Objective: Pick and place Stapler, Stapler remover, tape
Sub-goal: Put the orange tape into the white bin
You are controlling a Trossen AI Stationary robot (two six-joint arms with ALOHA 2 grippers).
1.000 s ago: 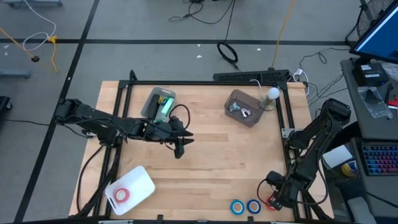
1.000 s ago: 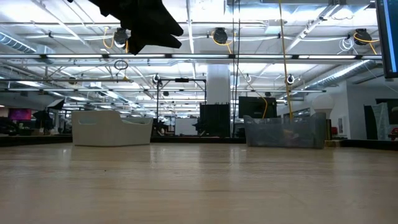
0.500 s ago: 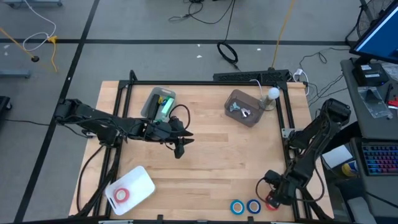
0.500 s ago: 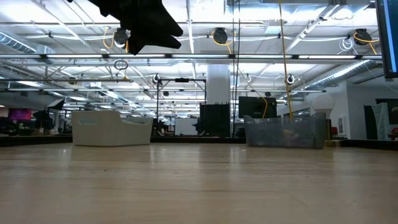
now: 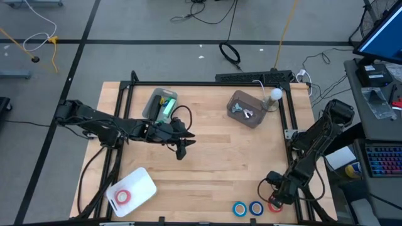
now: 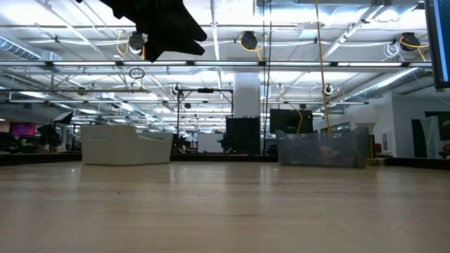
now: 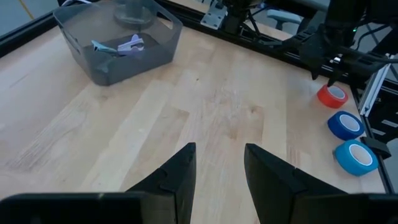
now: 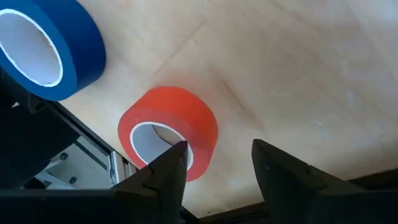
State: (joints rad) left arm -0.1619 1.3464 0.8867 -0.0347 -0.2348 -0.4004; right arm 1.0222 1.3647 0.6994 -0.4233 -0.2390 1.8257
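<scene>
My right gripper (image 8: 214, 165) hangs with fingers spread just over the red tape roll (image 8: 169, 132) at the table's near right edge, beside a blue roll (image 8: 46, 46). It looks light, rigid, probably slick-sided; I'd pinch across the wall through the core. Left gripper (image 5: 181, 149) waits open mid-table.

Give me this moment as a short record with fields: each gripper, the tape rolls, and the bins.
left gripper: open, empty, above mid-table
right gripper: open, over the red tape roll at the table's near right edge
blue tape rolls: two, beside the red one
white bin: holds another red roll
grey bin: small items inside
</scene>
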